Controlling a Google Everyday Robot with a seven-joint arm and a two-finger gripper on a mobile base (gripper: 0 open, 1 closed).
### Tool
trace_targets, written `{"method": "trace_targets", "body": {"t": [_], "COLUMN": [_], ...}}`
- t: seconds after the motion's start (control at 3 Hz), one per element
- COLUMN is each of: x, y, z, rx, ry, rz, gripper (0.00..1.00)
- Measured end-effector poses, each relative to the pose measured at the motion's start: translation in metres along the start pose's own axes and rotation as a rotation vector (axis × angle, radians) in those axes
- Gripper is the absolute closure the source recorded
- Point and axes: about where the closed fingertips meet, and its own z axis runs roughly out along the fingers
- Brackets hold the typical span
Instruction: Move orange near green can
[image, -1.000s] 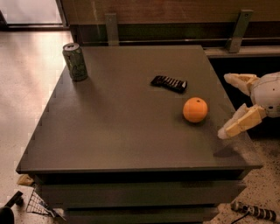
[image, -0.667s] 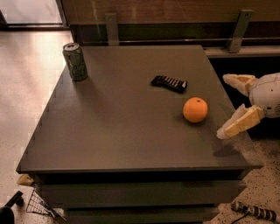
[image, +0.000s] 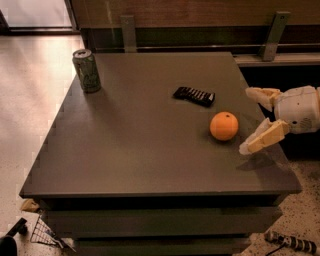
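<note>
The arm is cut off at the right edge, so only the pincer (image: 246, 120) shows. It is at the right side of the worktop (image: 140, 150), wide open, with nothing in it. The orange (image: 224, 126) lies just left of it, not touching. A flat black bar (image: 194, 96) lies a bit farther back. The green can (image: 87, 71) stands upright at the far left corner, well apart from the orange. You cannot see inside the can.
</note>
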Motion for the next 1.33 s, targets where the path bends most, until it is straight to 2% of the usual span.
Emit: {"method": "trace_targets", "body": {"t": [0.67, 1.0, 1.33], "x": [0.007, 0.013, 0.02], "y": [-0.013, -0.009, 0.004], "z": [0.03, 0.036, 0.043], "rx": [-0.051, -0.061, -0.08], "ry": [-0.139, -0.209, -0.271], "rz": [0.022, 0.02, 0.005], "gripper": [0.0, 0.0, 0.25]}}
